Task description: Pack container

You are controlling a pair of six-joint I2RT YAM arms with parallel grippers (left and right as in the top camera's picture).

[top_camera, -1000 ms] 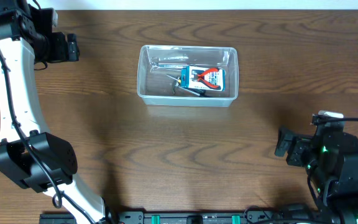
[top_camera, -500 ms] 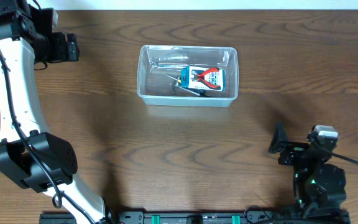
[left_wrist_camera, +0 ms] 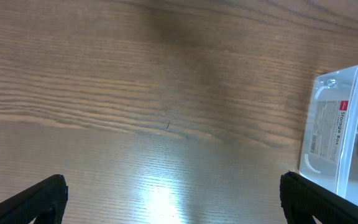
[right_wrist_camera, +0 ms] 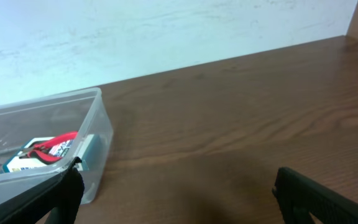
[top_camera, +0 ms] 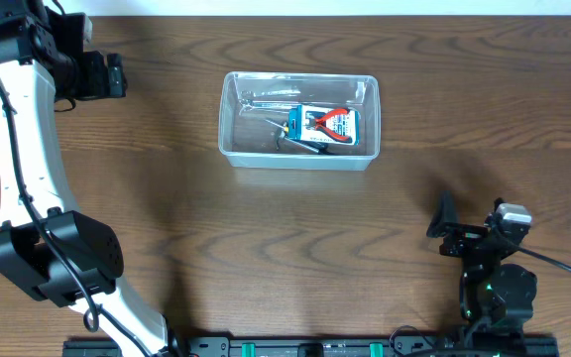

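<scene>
The container (top_camera: 226, 121) is a clear plastic tub standing at the back middle of the wooden table. Inside lie a blue-and-white box with red-handled pliers (top_camera: 329, 123), a thin metal tool (top_camera: 271, 96) and a dark tool (top_camera: 300, 143). My left gripper (top_camera: 119, 75) hovers open at the far left, well apart from the tub, whose labelled end wall (left_wrist_camera: 331, 134) shows at the right of the left wrist view. My right gripper (top_camera: 442, 228) is open near the front right. The tub (right_wrist_camera: 95, 134) sits to the left of its fingers, a little further back. Both grippers (left_wrist_camera: 176, 199) (right_wrist_camera: 176, 193) hold nothing.
The white left arm (top_camera: 23, 169) curves down the table's left side to its black base (top_camera: 53, 258). The right arm's base (top_camera: 499, 293) sits at the front edge. A pale wall (right_wrist_camera: 166, 31) rises behind the table's far edge.
The right arm has come down and its gripper has drawn slightly left and turned. The left arm and the tub have not moved.
</scene>
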